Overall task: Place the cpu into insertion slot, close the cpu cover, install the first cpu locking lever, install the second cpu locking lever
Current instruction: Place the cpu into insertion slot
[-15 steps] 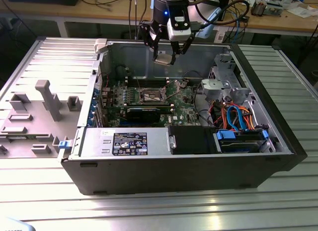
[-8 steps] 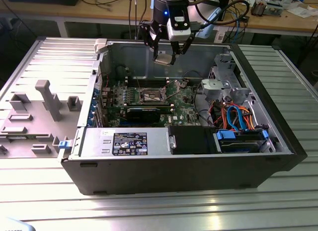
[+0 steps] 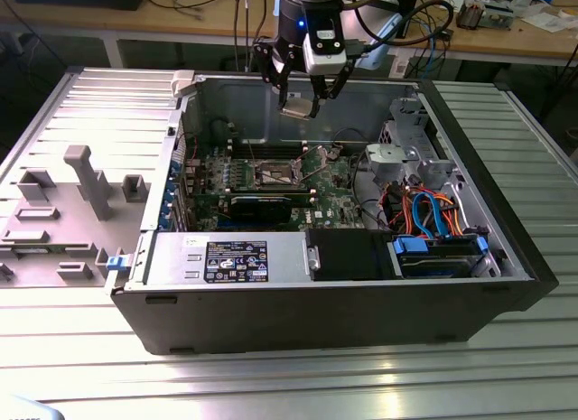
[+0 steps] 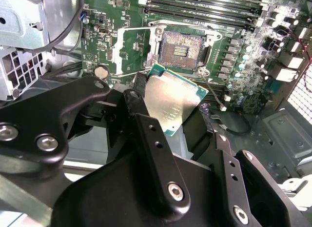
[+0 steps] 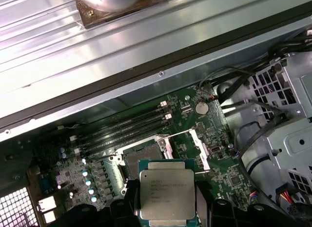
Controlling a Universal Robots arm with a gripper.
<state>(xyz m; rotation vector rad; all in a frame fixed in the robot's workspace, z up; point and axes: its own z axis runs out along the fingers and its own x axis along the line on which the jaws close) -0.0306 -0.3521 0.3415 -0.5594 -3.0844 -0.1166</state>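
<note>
My gripper (image 3: pixel 301 102) hangs above the open computer case, shut on the cpu (image 3: pixel 298 108), a flat silvery square chip with a green edge. In both wrist views the cpu (image 4: pixel 168 101) (image 5: pixel 167 193) sits between the black fingers (image 4: pixel 139 107), held in the air a short way off the insertion slot (image 4: pixel 181 49) (image 5: pixel 144 157). The slot (image 3: pixel 274 174) lies bare on the green board, its dark centre showing. The cpu cover (image 4: pixel 127 49) (image 5: pixel 192 146) is swung open beside the slot.
Long black memory slots (image 4: pixel 204 5) run along one side of the socket. A metal drive cage (image 3: pixel 411 154) and blue and orange cables (image 3: pixel 424 212) fill the case at the exterior view's right. A black card (image 3: pixel 262 203) crosses the board. A grey fixture plate (image 3: pixel 63 203) lies outside the case.
</note>
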